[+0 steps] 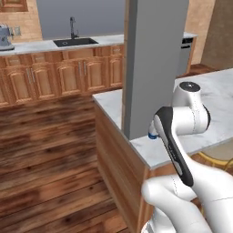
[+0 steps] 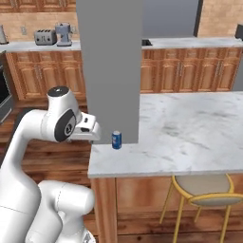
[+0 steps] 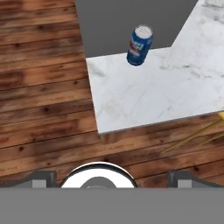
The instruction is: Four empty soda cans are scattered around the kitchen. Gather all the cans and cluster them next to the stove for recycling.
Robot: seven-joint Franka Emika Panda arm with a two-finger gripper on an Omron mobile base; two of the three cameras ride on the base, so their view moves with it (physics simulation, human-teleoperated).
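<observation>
Hand view looks down on a white marble island counter (image 3: 144,96) whose corner juts toward the lower left of the frame, with a small blue soda can (image 3: 139,45) with a silver top standing upright near the counter's upper edge, just in front of a flat grey pillar (image 3: 131,22). Brown wooden plank flooring (image 3: 43,78) covers the left and bottom of this frame. The gripper (image 3: 112,178) hangs well apart from the can, its two dark fingertips (image 3: 41,178) set at the far left and far right of the bottom edge, so the jaws stand wide apart with nothing between them. Right base view puts the same blue can (image 2: 116,140) at centre, at the foot of the grey pillar (image 2: 109,66), close to the counter's left edge (the white arm's hand sits just left of it, off the counter). A yellow-framed stool with a beige seat (image 2: 204,187) is tucked under the counter at lower right. Along the back wall run wooden cabinets (image 2: 180,71), with a steel toaster (image 2: 45,36) at upper left. Left base view shows a black sink with a faucet (image 1: 75,41) in the far countertop at the top.
</observation>
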